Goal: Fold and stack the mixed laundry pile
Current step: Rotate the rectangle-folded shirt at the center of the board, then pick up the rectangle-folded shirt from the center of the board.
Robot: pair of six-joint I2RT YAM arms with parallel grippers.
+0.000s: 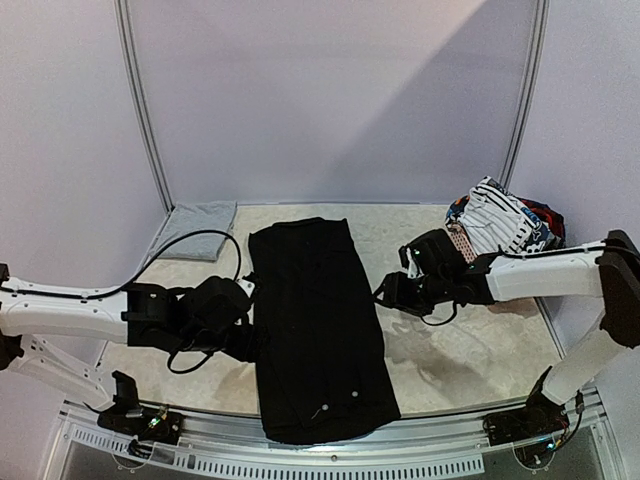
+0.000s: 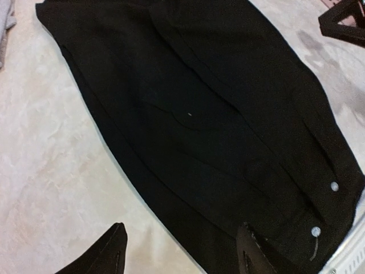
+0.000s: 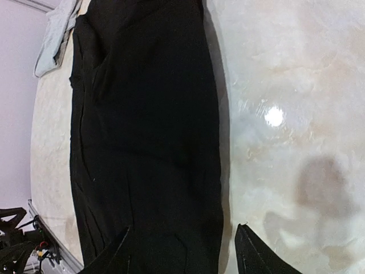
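At the far left of the tabletop (image 1: pixel 450 350), a folded light grey garment (image 1: pixel 200 228) lies flat. Next comes your left hand (image 2: pixel 179 257) at the left edge of the black trousers (image 1: pixel 315 320). Its fingers (image 2: pixel 108 254) stand apart, one over bare tabletop and one over cloth, and it holds nothing.

The trousers lie flat and lengthwise down the middle, with the buttoned waistband at the near edge. Expect them to be soft and limp, and heavy enough to sag and drag. Pinch a side edge in each hand and lift evenly.

Your right hand (image 3: pixel 182 257) straddles the trousers' right edge, also spread and empty. Neither hand touches the cloth. The rest of the laundry pile (image 1: pixel 535 225), with a white black-striped piece (image 1: pixel 498 215) on top, sits in the far right corner, well apart.
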